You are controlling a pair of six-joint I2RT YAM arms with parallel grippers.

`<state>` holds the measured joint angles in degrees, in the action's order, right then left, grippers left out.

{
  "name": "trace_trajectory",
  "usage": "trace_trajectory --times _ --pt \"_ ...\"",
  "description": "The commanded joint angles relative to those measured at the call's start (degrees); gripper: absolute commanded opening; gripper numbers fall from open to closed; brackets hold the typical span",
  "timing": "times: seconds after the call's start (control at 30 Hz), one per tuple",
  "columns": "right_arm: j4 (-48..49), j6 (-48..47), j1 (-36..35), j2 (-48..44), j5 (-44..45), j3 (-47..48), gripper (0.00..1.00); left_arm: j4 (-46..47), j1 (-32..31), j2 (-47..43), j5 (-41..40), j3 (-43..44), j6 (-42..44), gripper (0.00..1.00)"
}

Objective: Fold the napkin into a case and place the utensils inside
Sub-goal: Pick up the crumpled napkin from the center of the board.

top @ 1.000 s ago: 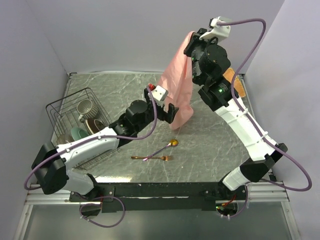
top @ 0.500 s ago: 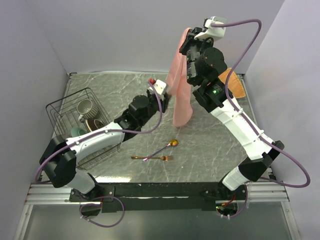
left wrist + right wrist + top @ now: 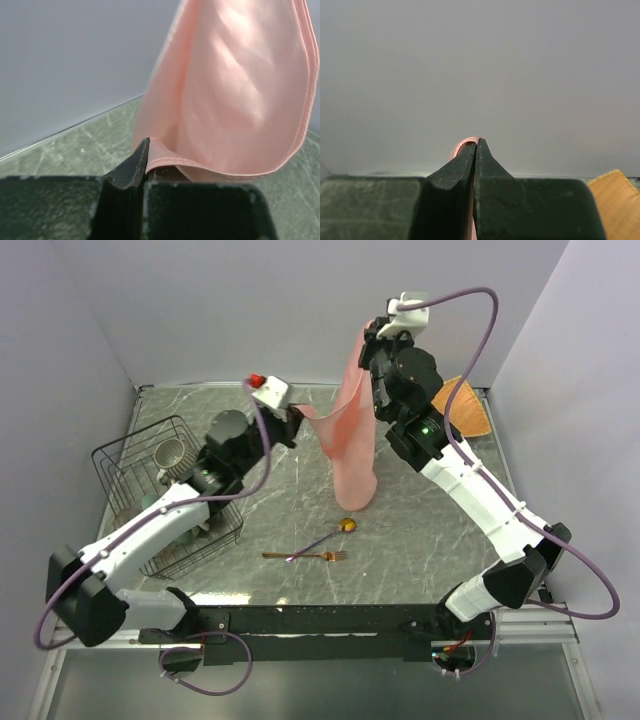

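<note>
Nearest you, the fork (image 3: 305, 556) and spoon (image 3: 336, 531) lie on the table (image 3: 430, 540) just as they did a second ago, the spoon's handle slanting down to meet the fork. What has changed is beyond them. Your left gripper (image 3: 298, 418), then gaping beside the hanging cloth, has pinched shut on a side edge of the napkin (image 3: 352, 445) and carried it left and back, so a flap now stretches out from the column of cloth. The left arm reaches diagonally over the wire rack (image 3: 125, 475), forearm raised, wrist pointing right. The right arm stands tall from its base, elbow bent, its right gripper (image 3: 371, 335) clamped on the napkin's top edge high against the far wall – a little further left than before. The cloth hangs from it in a narrow drape whose foot ends just behind the spoon's bowl; you cannot tell whether it touches the table. The left wrist view shows what the overhead cannot – the hemmed edge caught between the closed jaws, the cloth billowing beyond. The right wrist view shows only a sliver of pink at the shut tips, plus a corner of the woven mat (image 3: 615, 195).
</note>
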<state>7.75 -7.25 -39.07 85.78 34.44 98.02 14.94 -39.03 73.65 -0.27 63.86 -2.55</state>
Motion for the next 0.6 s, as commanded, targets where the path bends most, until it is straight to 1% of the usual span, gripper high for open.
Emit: trace_trajectory --times 0.0,0.03,0.1,0.17,0.2,0.3,0.37,0.47,0.57 --pt "-3.1 -1.5 3.6 -4.1 -5.0 -4.4 0.0 -8.4 5.2 -3.9 6.5 -1.3 -1.0 0.01" --pt "-4.1 -0.8 4.4 -4.3 -6.2 -5.5 0.0 -9.6 6.1 -4.1 8.2 -1.4 -0.9 0.01" --pt "-7.8 -0.7 6.9 -4.3 -13.7 -6.4 0.0 -13.0 7.6 -4.2 9.8 -1.8 1.0 0.01" --pt "-13.1 -1.5 7.5 -4.1 -18.4 -7.8 0.0 -14.8 7.9 -4.0 11.3 -2.6 1.9 0.01" --pt "-14.7 -2.4 8.0 -4.0 -23.2 -8.5 0.0 -18.2 8.8 -3.9 12.7 -3.1 4.1 0.01" --pt "-17.4 -3.9 7.9 -5.1 -29.8 -12.0 0.0 -22.0 11.2 -3.2 18.8 -5.0 6.8 0.01" --pt "-16.8 -4.1 8.0 -5.8 -31.4 -14.6 0.0 -23.6 12.1 -3.4 23.6 -8.0 9.6 0.01" --pt "-17.5 -3.7 8.0 -6.2 -33.9 -15.6 0.0 -23.0 12.4 -3.5 26.2 -11.8 13.3 0.01" --pt "-20.1 -3.0 7.9 -5.4 -36.0 -14.8 0.0 -23.4 12.4 -2.3 28.9 -14.0 19.3 0.01"
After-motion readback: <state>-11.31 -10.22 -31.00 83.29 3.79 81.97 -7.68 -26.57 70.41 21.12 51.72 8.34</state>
